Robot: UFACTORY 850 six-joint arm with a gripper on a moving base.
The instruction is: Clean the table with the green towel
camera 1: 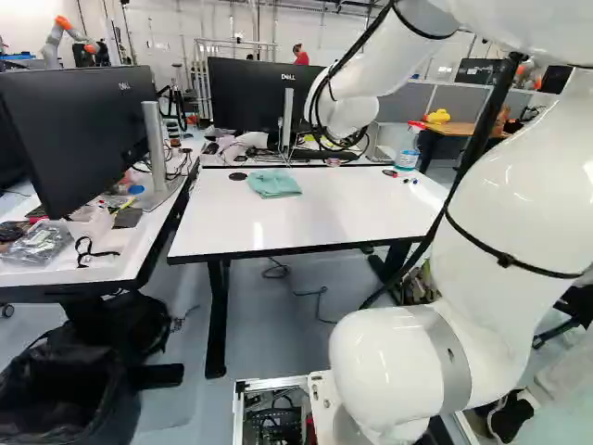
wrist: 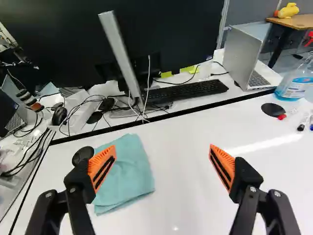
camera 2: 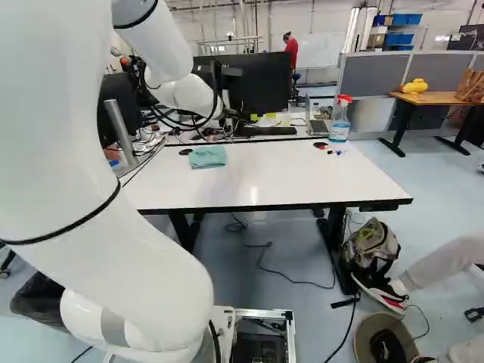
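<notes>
With the gripper spread apart, the towel towards nine o'clock was seemingly to be grasped after alignment and lowering

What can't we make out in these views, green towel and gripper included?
- Gripper: both base views, lost behind the arm's wrist and cables.
- Towel, underside: all views, hidden by its own top layer.
- Towel, one edge: wrist view, partly behind the gripper.
- Spray bottle: wrist view, cut off by the edge.
- Markers: base views, too small.
</notes>
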